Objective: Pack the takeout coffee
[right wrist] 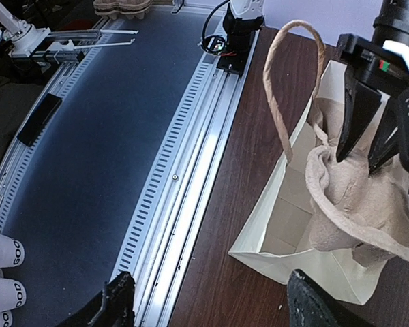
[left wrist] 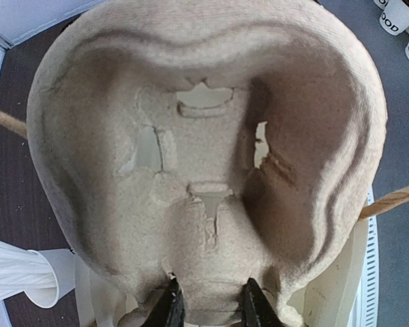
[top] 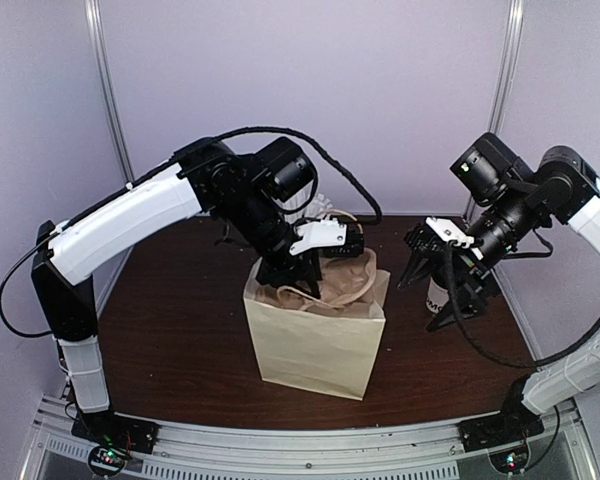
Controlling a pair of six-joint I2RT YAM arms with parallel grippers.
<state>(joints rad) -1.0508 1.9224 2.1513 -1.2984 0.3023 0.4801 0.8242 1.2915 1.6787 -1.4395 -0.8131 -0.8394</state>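
Note:
A small white cup (top: 438, 298), which I take for the takeout coffee, stands on the table at the right, mostly hidden behind my right gripper (top: 432, 292). I cannot make out a lid. That gripper (right wrist: 215, 303) is open, with only bare table and the table rail between its fingers (right wrist: 119, 300). My left gripper (left wrist: 211, 310) is shut on the narrow middle of the brown pulp cup tray (left wrist: 204, 136). The tray (top: 325, 285) sits tilted in the mouth of the paper bag (top: 315, 345).
The bag (right wrist: 286, 225) stands upright mid-table, one rope handle (right wrist: 279, 95) arching up. A white cup of wrapped sticks (left wrist: 34, 272) stands behind the bag (top: 325, 205). Spare printed cups (right wrist: 3, 252) sit off the table beyond the metal rail (right wrist: 184, 184).

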